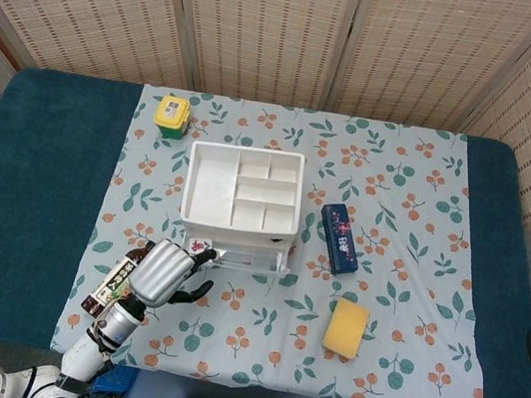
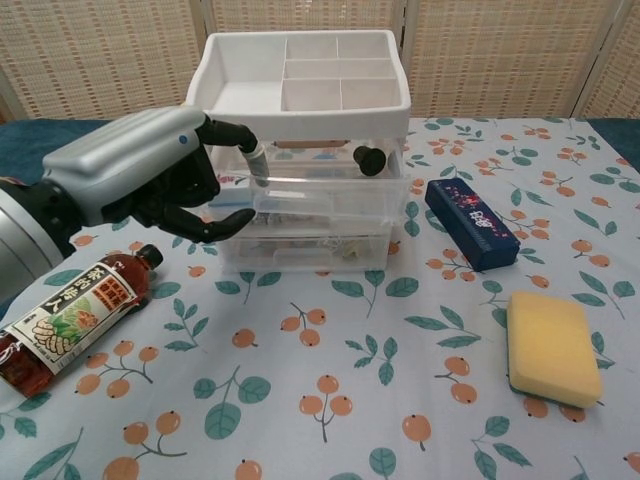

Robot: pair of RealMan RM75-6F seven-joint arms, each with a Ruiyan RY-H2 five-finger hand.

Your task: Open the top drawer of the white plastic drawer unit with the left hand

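Observation:
The white plastic drawer unit (image 1: pixel 243 190) stands mid-table, with an open divided tray as its top (image 2: pixel 300 85). Its clear top drawer (image 2: pixel 320 175) is pulled out a little toward me, and its front stands proud of the drawers below. My left hand (image 2: pixel 140 180) is at the drawer's left front, where a grey fingertip hooks over the front rim. A black round thing (image 2: pixel 369 159) is inside the drawer. From the head view, the left hand (image 1: pixel 165 272) lies just in front of the unit's lower left corner. My right hand shows partly at the head view's right edge.
A brown tea bottle (image 2: pixel 65 320) lies under my left forearm. A dark blue box (image 2: pixel 470 222) lies right of the unit, and a yellow sponge (image 2: pixel 552 347) sits nearer me. A small yellow-green container (image 1: pixel 172 114) stands behind the unit on the left.

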